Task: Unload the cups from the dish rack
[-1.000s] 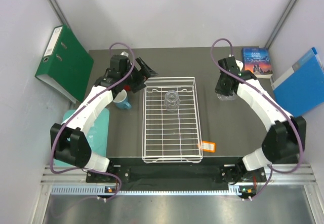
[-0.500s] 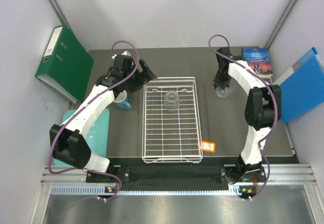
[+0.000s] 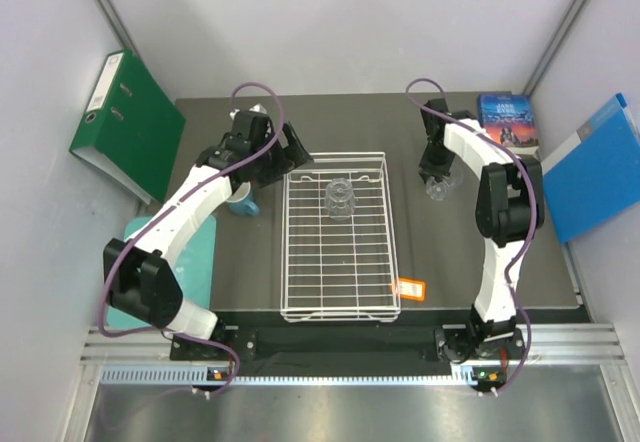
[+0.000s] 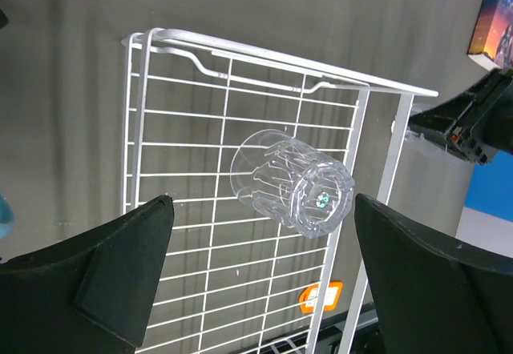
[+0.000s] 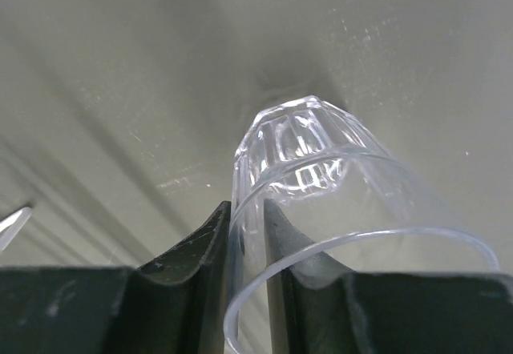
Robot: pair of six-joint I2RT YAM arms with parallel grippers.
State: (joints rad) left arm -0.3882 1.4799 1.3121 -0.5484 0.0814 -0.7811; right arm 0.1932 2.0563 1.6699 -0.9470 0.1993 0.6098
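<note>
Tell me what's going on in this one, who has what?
Two arms are unloading cups from the dish rack. The right pincer is shut on the wall of a clear tumbler, outside the rack on its right. The left pincer is wide open by the rack's far left corner, facing a second tumbler inside it. A light-blue mug stands left of the rack.

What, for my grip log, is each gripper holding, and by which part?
Right gripper pinches a clear glass by its rim wall; left gripper is open, holding nothing.
</note>
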